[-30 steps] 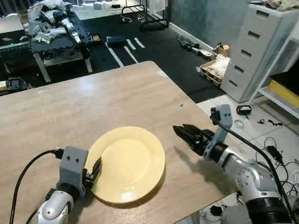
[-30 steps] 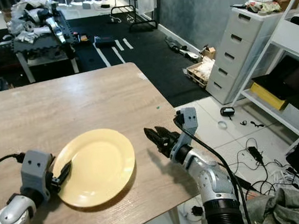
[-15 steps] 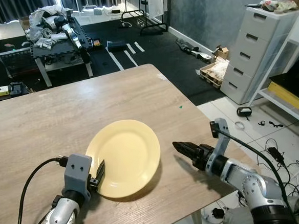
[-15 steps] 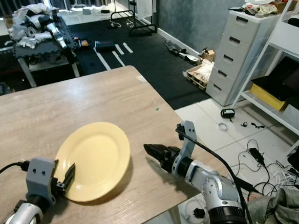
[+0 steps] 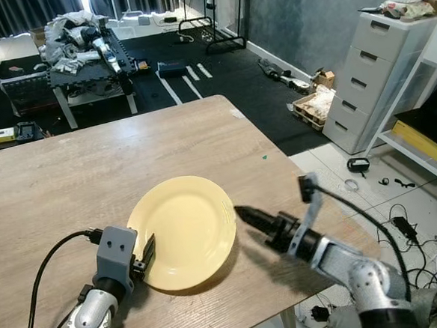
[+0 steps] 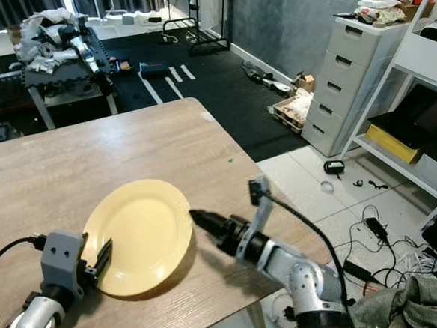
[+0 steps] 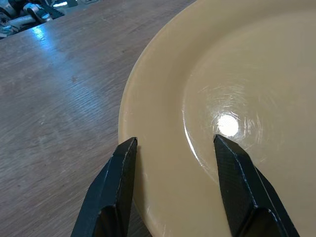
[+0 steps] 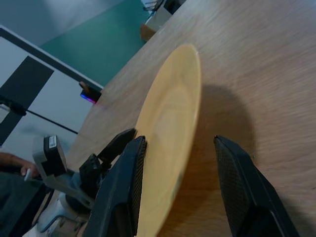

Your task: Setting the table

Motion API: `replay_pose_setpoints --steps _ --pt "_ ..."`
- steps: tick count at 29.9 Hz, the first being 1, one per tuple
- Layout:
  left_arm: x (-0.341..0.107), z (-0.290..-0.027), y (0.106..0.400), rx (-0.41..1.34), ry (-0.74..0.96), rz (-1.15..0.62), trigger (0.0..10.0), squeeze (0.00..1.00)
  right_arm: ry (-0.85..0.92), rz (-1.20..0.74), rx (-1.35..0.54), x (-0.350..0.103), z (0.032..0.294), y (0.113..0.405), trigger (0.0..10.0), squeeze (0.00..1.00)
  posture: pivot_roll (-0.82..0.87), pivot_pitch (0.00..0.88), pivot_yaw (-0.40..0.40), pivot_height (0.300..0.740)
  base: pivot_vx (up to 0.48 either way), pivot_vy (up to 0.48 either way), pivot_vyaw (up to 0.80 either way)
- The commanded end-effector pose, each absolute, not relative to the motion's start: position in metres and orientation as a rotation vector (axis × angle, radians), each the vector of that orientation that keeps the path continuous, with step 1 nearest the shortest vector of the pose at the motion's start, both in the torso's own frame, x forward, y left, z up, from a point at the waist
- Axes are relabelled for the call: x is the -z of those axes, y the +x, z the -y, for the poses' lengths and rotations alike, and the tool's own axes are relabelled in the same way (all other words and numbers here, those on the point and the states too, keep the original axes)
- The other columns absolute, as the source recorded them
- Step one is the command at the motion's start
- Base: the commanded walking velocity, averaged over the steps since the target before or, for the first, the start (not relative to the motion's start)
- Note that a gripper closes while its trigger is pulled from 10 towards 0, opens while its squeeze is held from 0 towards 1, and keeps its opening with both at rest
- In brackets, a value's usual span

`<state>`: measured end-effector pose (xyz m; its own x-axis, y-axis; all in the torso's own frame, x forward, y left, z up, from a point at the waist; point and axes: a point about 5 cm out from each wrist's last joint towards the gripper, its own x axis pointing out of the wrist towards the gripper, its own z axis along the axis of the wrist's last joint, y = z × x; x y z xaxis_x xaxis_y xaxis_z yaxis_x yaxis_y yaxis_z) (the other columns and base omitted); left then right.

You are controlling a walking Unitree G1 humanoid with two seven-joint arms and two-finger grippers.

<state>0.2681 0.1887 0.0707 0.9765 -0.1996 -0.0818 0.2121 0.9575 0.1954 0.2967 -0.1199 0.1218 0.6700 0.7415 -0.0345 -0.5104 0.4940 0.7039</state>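
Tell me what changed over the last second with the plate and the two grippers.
The right gripper reached in toward the round yellow plate, its open fingers now at the plate's right rim. The plate's right side looks raised off the wooden table. The left gripper stayed open at the plate's left rim.

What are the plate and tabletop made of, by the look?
Yellow plate: likely glazed ceramic or melamine; glossy, with a sharp light glint and fine scratches in the left wrist view. Tabletop: light wood-grain surface, matte to satin, probably laminate or veneer; the streaked grain shows, but solid wood can't be ruled out.
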Motion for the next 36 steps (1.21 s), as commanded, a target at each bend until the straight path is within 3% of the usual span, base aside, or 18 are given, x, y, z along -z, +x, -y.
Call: replay_pose_setpoints --steps 1,17,18,19,20,21,22,23,25,26,36 --pt "-0.044 -0.191 0.256 0.213 0.203 -0.2 10.0 0.0 0.717 -0.385 -0.78 -0.117 0.113 0.293 10.0 0.0 0.02 0.013 0.042 0.74 0.0 0.0 0.0" --pt "-0.045 -0.194 0.256 0.2 0.208 -0.189 10.0 0.0 0.77 -0.453 -0.858 -0.109 0.045 0.291 10.0 0.0 0.04 0.004 0.035 0.74 0.0 0.0 0.0" --pt "-0.045 -0.194 0.256 0.199 0.208 -0.188 10.0 0.0 0.766 -0.458 -0.862 -0.108 0.041 0.291 8.5 0.0 0.04 0.002 0.035 0.74 0.0 0.0 0.0" --pt "-0.045 -0.194 0.256 0.199 0.208 -0.188 10.0 0.0 0.766 -0.458 -0.862 -0.108 0.041 0.291 8.5 0.0 0.04 0.002 0.035 0.74 0.0 0.0 0.0" --pt "-0.045 -0.194 0.256 0.198 0.208 -0.188 10.0 0.0 0.755 -0.467 -0.865 -0.107 0.038 0.29 4.9 0.0 0.04 0.001 0.034 0.74 0.0 0.0 0.0" --pt "-0.045 -0.194 0.256 0.196 0.208 -0.187 10.0 0.0 0.72 -0.483 -0.872 -0.104 0.033 0.289 2.9 0.0 0.05 0.001 0.033 0.74 0.0 0.0 0.0" --pt "-0.045 -0.194 0.256 0.196 0.207 -0.186 10.0 0.0 0.702 -0.489 -0.874 -0.103 0.031 0.289 2.9 0.0 0.05 0.001 0.033 0.74 0.0 0.0 0.0" --pt "-0.045 -0.194 0.256 0.196 0.207 -0.187 10.0 0.0 0.675 -0.496 -0.878 -0.101 0.03 0.288 0.7 0.0 0.04 0.001 0.033 0.74 0.0 0.0 0.0" --pt "-0.045 -0.194 0.256 0.195 0.208 -0.187 10.0 0.0 0.658 -0.5 -0.881 -0.1 0.029 0.287 0.7 0.0 0.04 0.001 0.033 0.74 0.0 0.0 0.0" --pt "-0.044 -0.194 0.256 0.196 0.207 -0.188 10.0 0.0 0.642 -0.502 -0.886 -0.099 0.028 0.286 0.0 0.0 0.04 0.001 0.033 0.74 0.0 0.0 0.0" --pt "-0.043 -0.193 0.256 0.198 0.204 -0.188 10.0 0.0 0.649 -0.472 -0.87 -0.101 0.03 0.288 0.0 0.0 0.04 0.001 0.035 0.74 0.0 0.0 0.0"
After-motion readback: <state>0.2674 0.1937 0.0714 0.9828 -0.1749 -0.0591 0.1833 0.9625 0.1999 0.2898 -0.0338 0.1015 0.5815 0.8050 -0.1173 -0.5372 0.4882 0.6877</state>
